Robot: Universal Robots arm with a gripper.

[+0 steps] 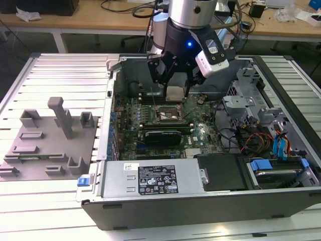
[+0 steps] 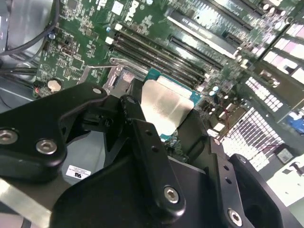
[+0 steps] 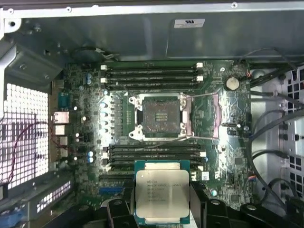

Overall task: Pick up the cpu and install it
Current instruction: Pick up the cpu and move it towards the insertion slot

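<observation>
The cpu (image 1: 176, 93) is a thin square chip with a pale silver top, and my gripper (image 1: 173, 84) is shut on it above the open computer case. In the first wrist view the cpu (image 3: 161, 197) hangs between the black fingers (image 3: 209, 211), short of the open black-framed socket (image 3: 160, 116) on the green motherboard. The second wrist view shows the cpu (image 2: 164, 107) clamped by its edges between the fingers (image 2: 142, 137), held clear of the board. In the exterior view the socket (image 1: 168, 114) lies just below and in front of the chip.
The socket's load plate and lever (image 3: 202, 116) stand open beside it, with memory slots (image 3: 152, 73) on both sides. A grey fixture plate with blocks (image 1: 50, 145) lies at the exterior view's left. The power supply (image 1: 155, 178) sits in front, with drive bays and cables (image 1: 271, 140) at the right.
</observation>
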